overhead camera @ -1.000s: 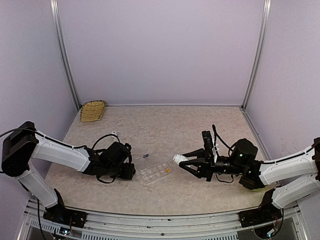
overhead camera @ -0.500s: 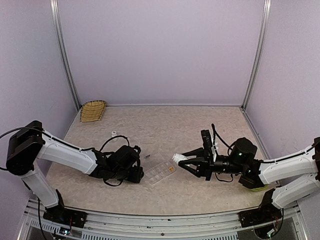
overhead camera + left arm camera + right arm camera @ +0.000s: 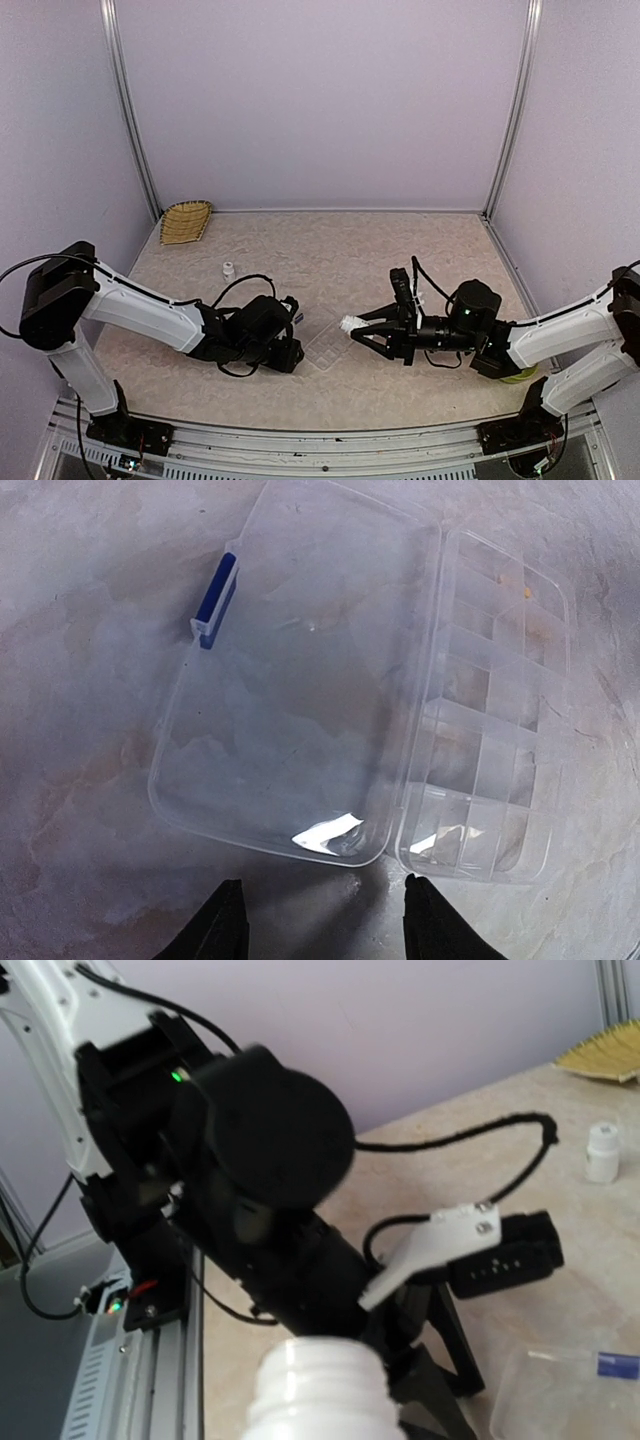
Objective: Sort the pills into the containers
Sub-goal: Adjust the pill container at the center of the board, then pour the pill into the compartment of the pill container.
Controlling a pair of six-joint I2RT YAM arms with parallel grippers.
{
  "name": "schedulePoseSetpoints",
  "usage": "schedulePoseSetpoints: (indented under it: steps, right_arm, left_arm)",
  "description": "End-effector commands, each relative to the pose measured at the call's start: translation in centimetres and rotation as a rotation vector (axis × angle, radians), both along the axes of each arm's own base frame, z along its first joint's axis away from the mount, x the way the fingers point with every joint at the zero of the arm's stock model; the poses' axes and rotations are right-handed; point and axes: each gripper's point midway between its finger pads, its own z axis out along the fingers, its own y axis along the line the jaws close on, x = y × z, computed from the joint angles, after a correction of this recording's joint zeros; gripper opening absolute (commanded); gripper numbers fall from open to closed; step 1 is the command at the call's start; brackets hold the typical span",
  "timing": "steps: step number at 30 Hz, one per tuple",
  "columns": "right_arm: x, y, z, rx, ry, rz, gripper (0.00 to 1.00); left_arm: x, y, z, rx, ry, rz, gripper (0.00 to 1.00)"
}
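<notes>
Mid-table, the organizer box [image 3: 325,345] lies open, maybe one orange pill [image 3: 527,593] in a cell. The left gripper [image 3: 315,920] hovers just beside it, fingers apart. The right gripper [image 3: 362,329] is clamped on a white bottle [image 3: 350,324]. Pouring step: next, tip its mouth over a cell.

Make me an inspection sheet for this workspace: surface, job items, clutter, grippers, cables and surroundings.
Surface: beige marbled table, no spills seen.
Job's things: clear organizer box lies open, its lid flat beside the cells; one orange pill in a cell at the far end; no other pills made out.
Clutter: small white bottle standing upright; woven basket in the far left corner; yellow-green bowl partly under the right arm.
Grippers: left gripper open at the lid's edge, holding nothing; right gripper shut on an uncapped white bottle.
Cables: black cables loop off both arms, none over the box.
Surroundings: lilac walls, metal corner posts.
</notes>
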Motion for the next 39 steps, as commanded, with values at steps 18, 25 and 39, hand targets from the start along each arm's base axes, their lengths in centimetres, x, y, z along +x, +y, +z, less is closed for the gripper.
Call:
schedulePoseSetpoints:
  steps: [18,25,39]
  right_arm:
    - [0.5,1.8,-5.4,0.010,0.048,0.052,0.14]
    - [0.7,2.2,-6.6,0.047,0.049,0.060,0.15]
    - [2.5,2.6,-10.2,-0.015,0.102,-0.017,0.17]
  left_arm:
    - [-1.0,0.2,3.7,-0.129,-0.051,-0.014,0.58]
    - [-0.9,0.2,4.4,-0.142,-0.070,-0.010,0.58]
    - [-0.7,0.5,4.9,-0.148,-0.087,0.001,0.58]
